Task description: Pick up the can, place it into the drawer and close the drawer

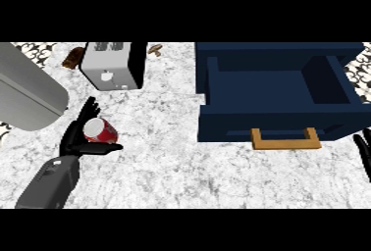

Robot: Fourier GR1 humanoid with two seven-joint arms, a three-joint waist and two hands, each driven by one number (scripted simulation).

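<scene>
The left robot hand (pixel 81 135) was open against the red cylindrical metal can (pixel 100 130) at the left of the marble tabletop (pixel 167 162); the dark blue open drawer (pixel 279 98) with its wooden handle (pixel 285 141) sat well apart at the right. Only the fingers of the right robot hand (pixel 362 152) showed at the right edge; I cannot tell whether they were apart.

Grey forearm (pixel 49 184) (black hand (pixel 81 133)).

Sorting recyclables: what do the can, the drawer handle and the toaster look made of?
Can: likely painted metal, glossy red side, pale top. Drawer handle: seemingly wood or brass, matte tan. Toaster: apparently brushed metal, grey sheen, with dark sides.
</scene>
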